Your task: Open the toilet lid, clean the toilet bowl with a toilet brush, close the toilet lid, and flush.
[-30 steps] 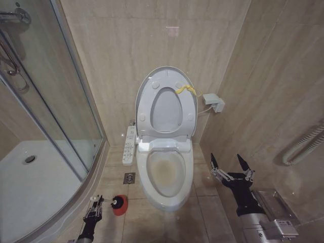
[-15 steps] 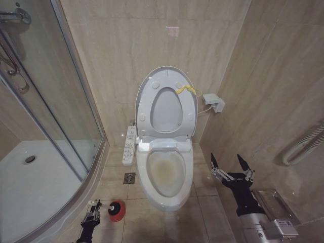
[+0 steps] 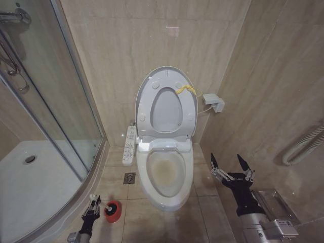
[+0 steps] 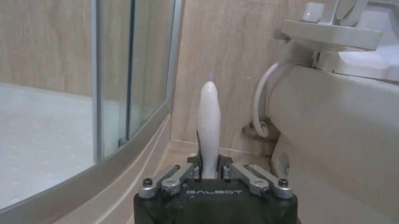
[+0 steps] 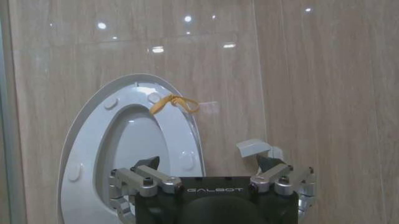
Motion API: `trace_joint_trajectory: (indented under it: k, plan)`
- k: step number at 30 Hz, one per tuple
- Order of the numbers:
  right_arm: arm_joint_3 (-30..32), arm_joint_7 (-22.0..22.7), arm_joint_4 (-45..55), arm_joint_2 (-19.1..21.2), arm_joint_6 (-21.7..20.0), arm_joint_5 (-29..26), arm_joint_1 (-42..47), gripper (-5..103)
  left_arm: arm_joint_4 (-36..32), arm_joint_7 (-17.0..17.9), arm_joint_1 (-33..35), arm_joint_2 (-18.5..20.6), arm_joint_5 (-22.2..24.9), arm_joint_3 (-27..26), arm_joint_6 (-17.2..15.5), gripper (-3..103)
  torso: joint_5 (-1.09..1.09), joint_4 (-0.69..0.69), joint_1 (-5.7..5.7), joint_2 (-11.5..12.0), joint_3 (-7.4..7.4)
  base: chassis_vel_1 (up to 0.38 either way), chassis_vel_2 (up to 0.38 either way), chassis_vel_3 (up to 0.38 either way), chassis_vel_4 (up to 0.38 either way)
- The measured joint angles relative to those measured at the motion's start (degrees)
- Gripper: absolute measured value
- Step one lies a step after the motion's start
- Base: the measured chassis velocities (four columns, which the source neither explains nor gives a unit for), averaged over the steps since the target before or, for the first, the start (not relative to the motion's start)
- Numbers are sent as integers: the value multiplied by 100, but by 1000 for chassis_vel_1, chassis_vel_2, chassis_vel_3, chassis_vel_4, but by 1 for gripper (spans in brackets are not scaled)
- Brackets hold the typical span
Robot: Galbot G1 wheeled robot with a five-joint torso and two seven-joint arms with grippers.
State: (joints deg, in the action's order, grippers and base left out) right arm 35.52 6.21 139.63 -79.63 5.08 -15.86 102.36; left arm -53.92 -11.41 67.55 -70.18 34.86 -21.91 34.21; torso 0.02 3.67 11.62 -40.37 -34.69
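Note:
The toilet lid (image 3: 165, 76) stands upright against the wall, its yellow strap (image 3: 185, 90) at the rim, with the ring seat raised against it. The toilet bowl (image 3: 165, 173) lies uncovered, stained yellowish inside. On the floor at the bowl's left, my left gripper (image 3: 92, 206) is shut on the white handle of the toilet brush (image 4: 209, 116). The brush's dark head (image 3: 109, 205) sits in the red holder cup (image 3: 113, 211). At the bowl's right, my right gripper (image 3: 232, 166) hangs open with nothing in it. The right wrist view looks past that gripper (image 5: 208, 162) at the lid (image 5: 87, 140).
A curved glass shower enclosure (image 3: 61, 116) and its sill close off the left. A control panel (image 3: 129, 145) sticks out from the toilet's left side, above a floor drain (image 3: 129, 177). A wall box (image 3: 214, 102) and a ribbed hose (image 3: 304, 147) are on the right wall.
My left gripper has drawn slightly left and towards me, and the red holder cup has shifted with it. The right arm, the lid and the bowl have not moved.

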Motion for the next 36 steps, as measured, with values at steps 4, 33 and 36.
trace_joint_trajectory:
  k: [4,33,36]
  plan:
    - [0,0,0,0,0,0,0,100,141,-22,-171,-1,6,75,-11,16,0,-1,0,0,0,0,0,0,0]
    - [0,0,0,0,0,0,-1,100,293,-383,-275,-22,-785,189,232,13,-10,0,1,1,-2,0,0,0,0]
    - [0,0,0,0,0,0,0,100,235,-388,-266,-37,-802,192,242,39,-1,1,1,1,-1,0,0,0,0]
